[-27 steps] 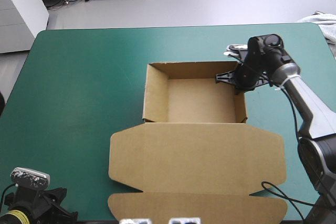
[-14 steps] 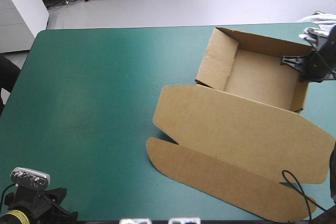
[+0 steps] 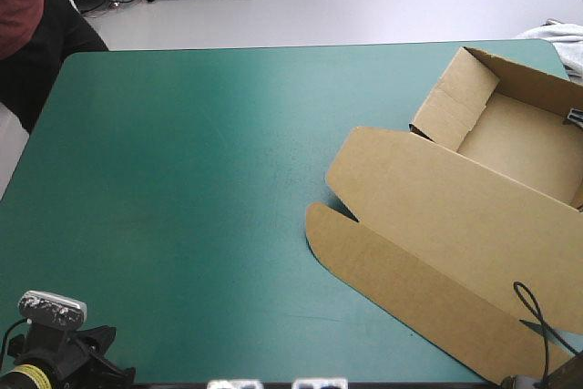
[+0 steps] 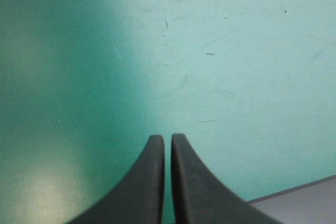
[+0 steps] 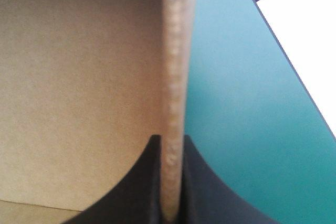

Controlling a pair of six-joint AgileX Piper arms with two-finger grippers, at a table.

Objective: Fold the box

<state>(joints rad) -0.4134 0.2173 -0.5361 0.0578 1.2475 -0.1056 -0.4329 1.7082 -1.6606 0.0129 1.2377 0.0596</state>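
The box [image 3: 455,216] sits at the table's [image 3: 182,161] right side, its tray [image 3: 524,138] at the far right corner, its lid [image 3: 428,193] flat before it toward the near edge. My right gripper [image 5: 171,148] pinches the tray's wall [image 5: 173,77]; my left gripper [image 4: 167,142] hangs over the table's near left corner

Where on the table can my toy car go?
The left and middle of the table are bare, far edge to near edge, up to the box and its flat lid. The right side is crowded with them, right gripper pinching the box's wall. The left gripper sits at the near left corner.
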